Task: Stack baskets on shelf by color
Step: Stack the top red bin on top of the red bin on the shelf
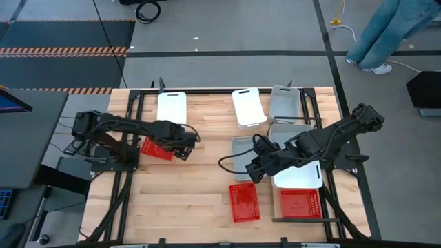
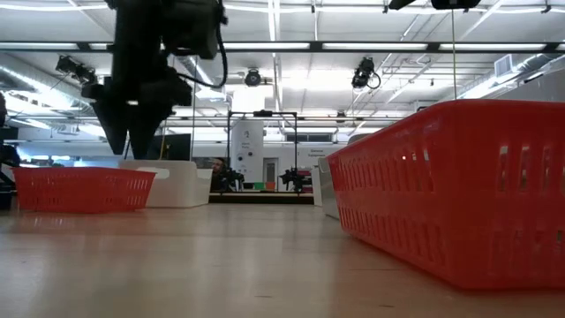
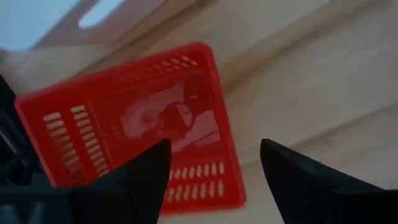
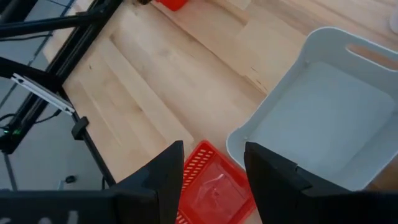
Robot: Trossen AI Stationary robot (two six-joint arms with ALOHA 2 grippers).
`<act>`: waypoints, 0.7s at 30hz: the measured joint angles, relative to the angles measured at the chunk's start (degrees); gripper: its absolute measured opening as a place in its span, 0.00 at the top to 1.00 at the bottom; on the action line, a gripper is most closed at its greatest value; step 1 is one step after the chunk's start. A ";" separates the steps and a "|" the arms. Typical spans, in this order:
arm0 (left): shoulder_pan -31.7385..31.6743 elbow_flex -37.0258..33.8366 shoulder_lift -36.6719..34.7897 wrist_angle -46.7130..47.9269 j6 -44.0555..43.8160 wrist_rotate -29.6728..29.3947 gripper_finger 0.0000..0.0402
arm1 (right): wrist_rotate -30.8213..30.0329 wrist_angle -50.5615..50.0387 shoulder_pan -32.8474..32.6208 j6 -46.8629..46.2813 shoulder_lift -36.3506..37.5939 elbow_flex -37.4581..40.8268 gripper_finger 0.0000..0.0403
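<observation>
A person's jeans-clad legs [image 1: 386, 31] stand on the grey floor at two o'clock; hazard-striped tape [image 1: 65, 49] at ten o'clock.

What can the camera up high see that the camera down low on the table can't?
Only the high view shows the right pincer hovering over a grey basket, the red basket on the right by the near edge, and someone's legs beyond the table. Only the low view shows ceiling lights and the room behind. Both show the open left pincer above a red basket, plus another red basket nearer the front.
</observation>
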State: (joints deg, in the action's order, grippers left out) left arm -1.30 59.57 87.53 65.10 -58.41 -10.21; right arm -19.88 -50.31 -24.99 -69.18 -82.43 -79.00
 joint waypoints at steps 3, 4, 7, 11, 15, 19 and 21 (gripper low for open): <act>-2.83 0.00 1.82 -1.53 2.48 1.38 0.36 | 0.07 0.83 -0.04 -0.25 0.00 0.00 0.57; -3.60 0.00 2.41 -2.67 3.41 2.29 0.36 | 0.07 1.11 -0.04 -0.35 0.00 0.00 0.57; -5.06 0.00 3.91 -5.91 5.29 4.89 0.37 | 0.04 0.99 -0.02 -1.70 0.00 0.00 0.57; -5.42 0.00 6.41 -6.90 6.63 5.78 0.39 | 0.04 1.01 -0.04 -2.85 0.00 0.00 0.57; -5.40 0.00 10.11 -6.03 8.81 6.22 0.42 | 0.02 1.01 -0.04 -3.20 0.00 0.00 0.57; -5.40 -0.02 13.38 -6.02 11.25 7.19 0.45 | 0.04 1.60 -0.04 -3.29 0.00 0.00 0.57; -5.23 -0.02 14.18 -6.52 12.63 7.39 0.48 | 0.04 1.63 -0.04 -3.29 0.00 0.00 0.57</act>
State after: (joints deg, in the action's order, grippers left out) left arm -6.52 59.55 101.71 58.58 -45.78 -2.82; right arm -19.84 -48.67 -25.04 -72.47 -82.43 -79.00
